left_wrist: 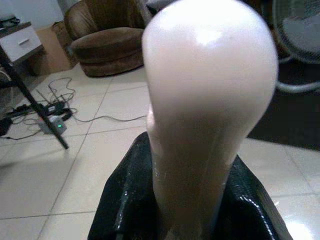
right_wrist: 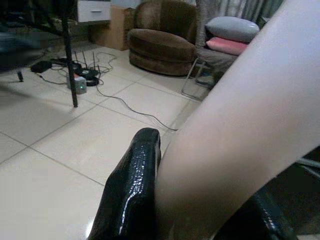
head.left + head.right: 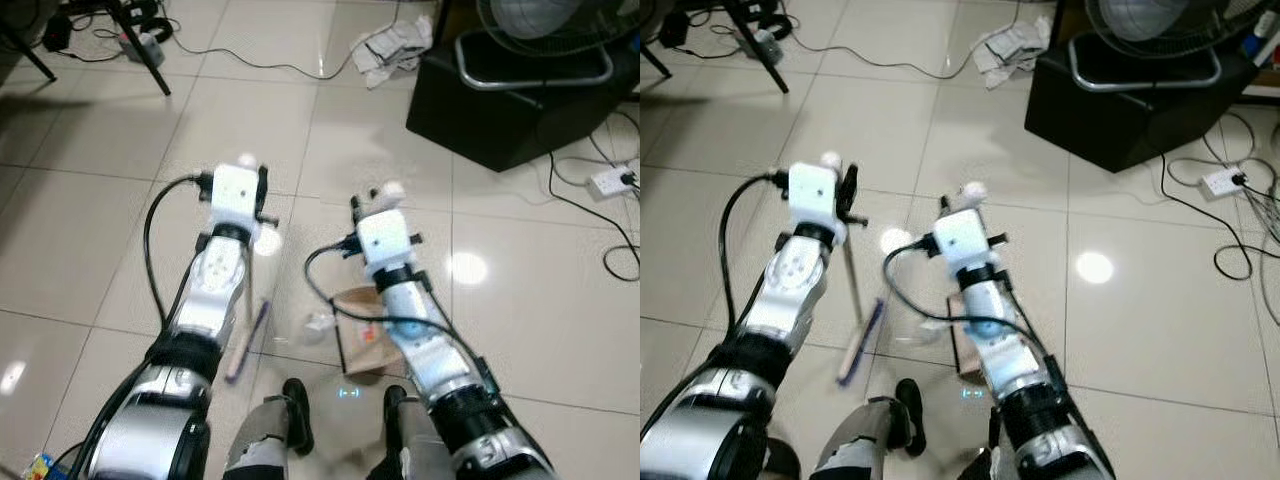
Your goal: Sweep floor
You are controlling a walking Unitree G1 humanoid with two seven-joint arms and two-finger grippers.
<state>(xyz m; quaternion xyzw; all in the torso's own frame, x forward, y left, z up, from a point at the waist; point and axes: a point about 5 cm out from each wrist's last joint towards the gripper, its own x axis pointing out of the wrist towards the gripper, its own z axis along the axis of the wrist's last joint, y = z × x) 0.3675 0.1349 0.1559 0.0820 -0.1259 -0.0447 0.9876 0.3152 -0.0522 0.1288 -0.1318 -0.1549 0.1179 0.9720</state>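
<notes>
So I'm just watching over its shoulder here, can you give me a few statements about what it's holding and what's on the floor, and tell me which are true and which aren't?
1. The left gripper is shut on a pale handle. True.
2. The broom head rests on carpet. False: it is on the glossy tiled floor.
3. The right gripper hangs with nothing in it. False: it is shut on a pale handle, with a brown dustpan below that arm.
4. A crumpled cloth lies on the floor by the black stand. True.
5. A white power strip lies on the robot's left. False: it lies on its right, with black cables.
</notes>
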